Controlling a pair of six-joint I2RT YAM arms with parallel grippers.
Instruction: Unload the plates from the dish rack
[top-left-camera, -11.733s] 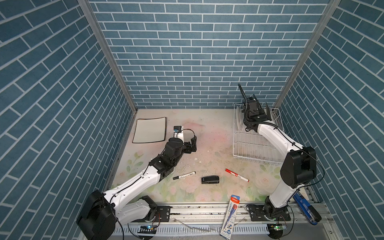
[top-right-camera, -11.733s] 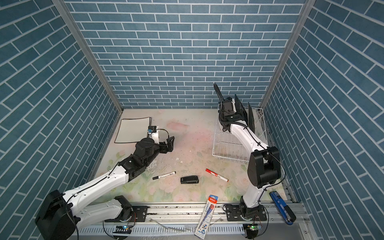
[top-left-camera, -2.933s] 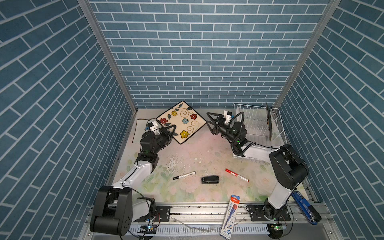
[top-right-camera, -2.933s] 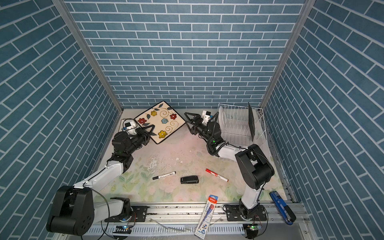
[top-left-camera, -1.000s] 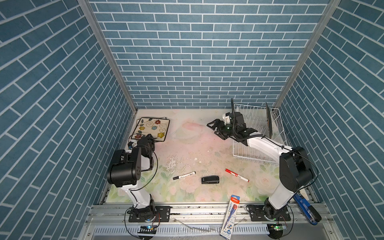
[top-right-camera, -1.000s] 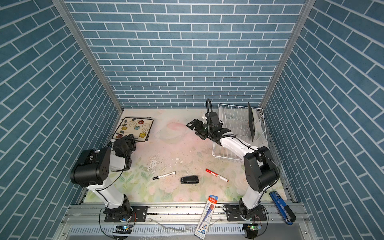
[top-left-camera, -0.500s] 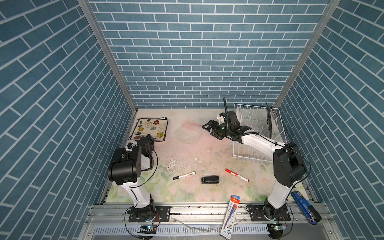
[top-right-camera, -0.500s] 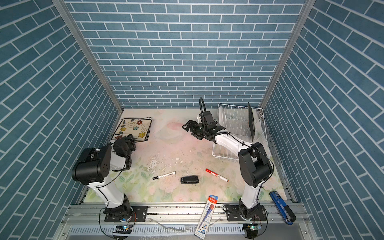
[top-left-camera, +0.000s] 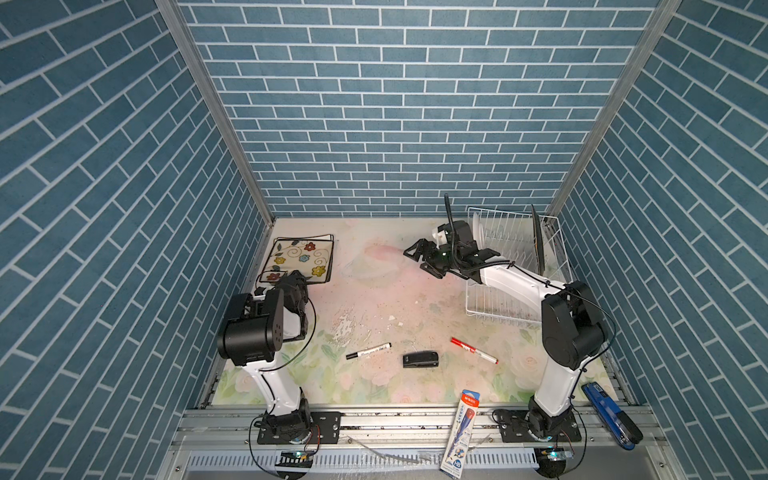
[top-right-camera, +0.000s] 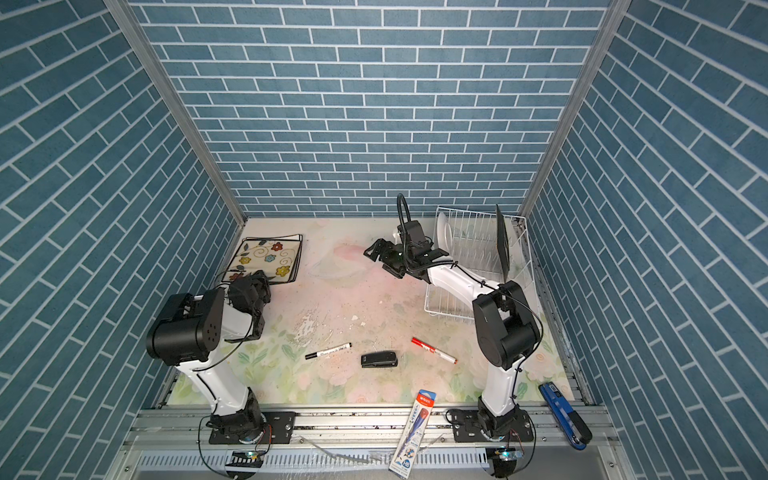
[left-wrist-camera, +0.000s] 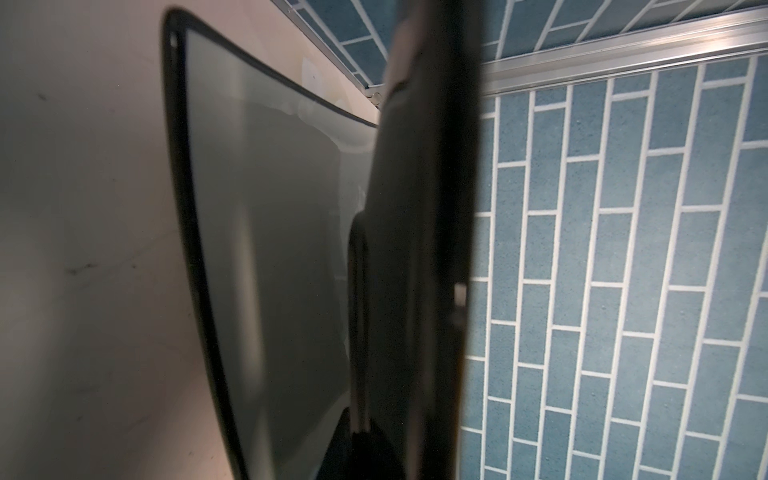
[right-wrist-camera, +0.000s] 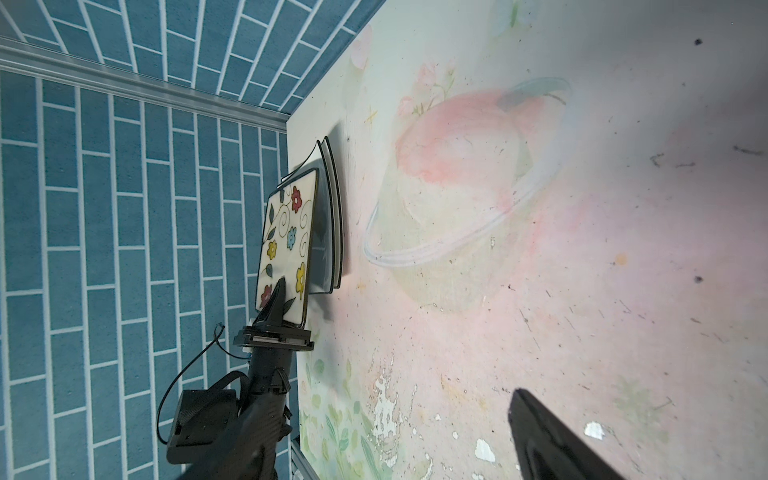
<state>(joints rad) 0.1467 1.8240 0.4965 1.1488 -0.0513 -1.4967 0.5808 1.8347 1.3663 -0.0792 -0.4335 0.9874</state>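
Plates left in the dish rack (top-left-camera: 515, 266), a round white plate (top-left-camera: 478, 235) and an upright black plate (top-left-camera: 538, 241), stand just right of the spread, empty right gripper (top-left-camera: 424, 259), the nearer arm, while the left gripper (top-left-camera: 291, 277) pinches the flowered plate (top-left-camera: 301, 259) far left.

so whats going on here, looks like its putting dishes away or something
Two robot arms are emptying a white wire dish rack. The left gripper is shut on the near edge of a flower-patterned plate, which it holds just above a stack of plates by the left wall. The right gripper is open and holds nothing, hovering over the table just left of the rack. A black plate and a round white plate stand in the rack, not yet unloaded.
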